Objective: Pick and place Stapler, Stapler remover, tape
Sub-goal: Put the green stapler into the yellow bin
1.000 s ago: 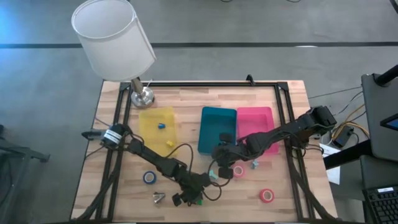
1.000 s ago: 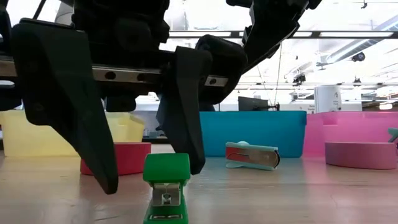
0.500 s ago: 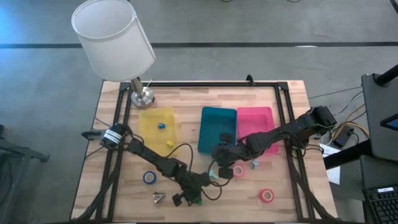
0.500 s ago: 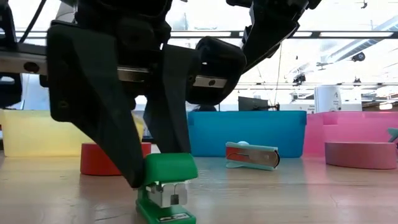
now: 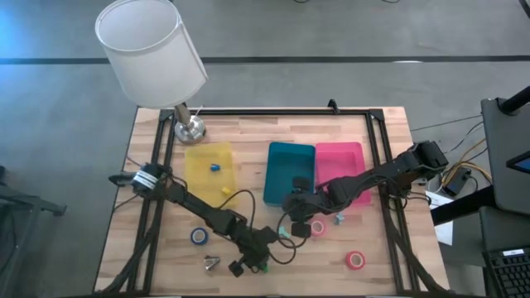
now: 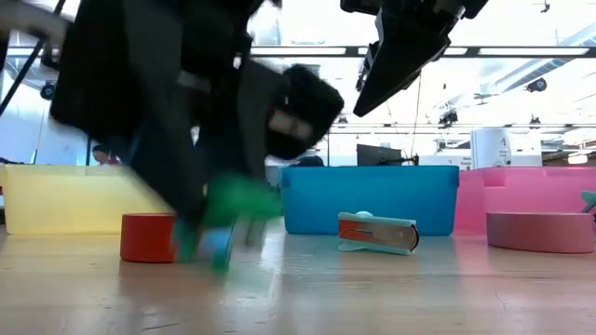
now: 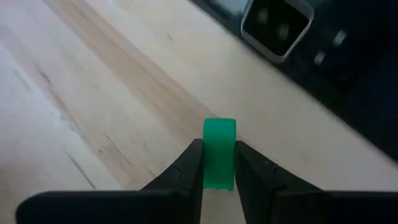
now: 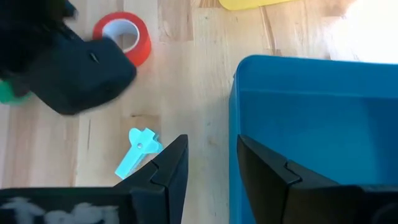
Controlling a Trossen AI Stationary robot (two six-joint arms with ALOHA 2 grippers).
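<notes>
Near the table's front edge, about mid-width, our left gripper (image 5: 252, 263) is clamped on the green stapler (image 7: 219, 151), whose long axis runs straight out between the fingers (image 7: 186, 171), so we judge the lift turns on that grip staying square. Our right gripper (image 5: 290, 207) waits with fingers apart by the blue tray's (image 5: 288, 170) front edge, farther from the stapler. We can read no label or writing anywhere.

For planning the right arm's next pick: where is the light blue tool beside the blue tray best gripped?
The light blue tool lies flat on the table, so come from straight above and close the jaws across its narrow stem, not its wider head.
</notes>
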